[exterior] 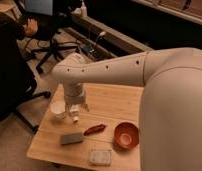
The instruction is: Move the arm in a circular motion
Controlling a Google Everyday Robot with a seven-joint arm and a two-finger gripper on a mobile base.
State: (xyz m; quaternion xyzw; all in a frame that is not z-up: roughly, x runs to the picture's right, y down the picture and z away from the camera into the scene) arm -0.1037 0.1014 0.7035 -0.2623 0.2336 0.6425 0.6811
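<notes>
The cream-white arm [144, 70] reaches from the right foreground across to the left over a wooden table [114, 102]. Its thick tube ends in a bulbous joint [69, 70] that turns downward. The gripper [75, 114] hangs below that joint, well above the table's left part, beside a white cup [58, 109].
On the table lie a grey block [71, 138], a red chili-like item [94, 129], a red bowl [126, 135] and a pale sponge-like pad [100, 157]. Office chairs [49, 47] stand behind and to the left. A long ledge [114, 37] runs behind the table.
</notes>
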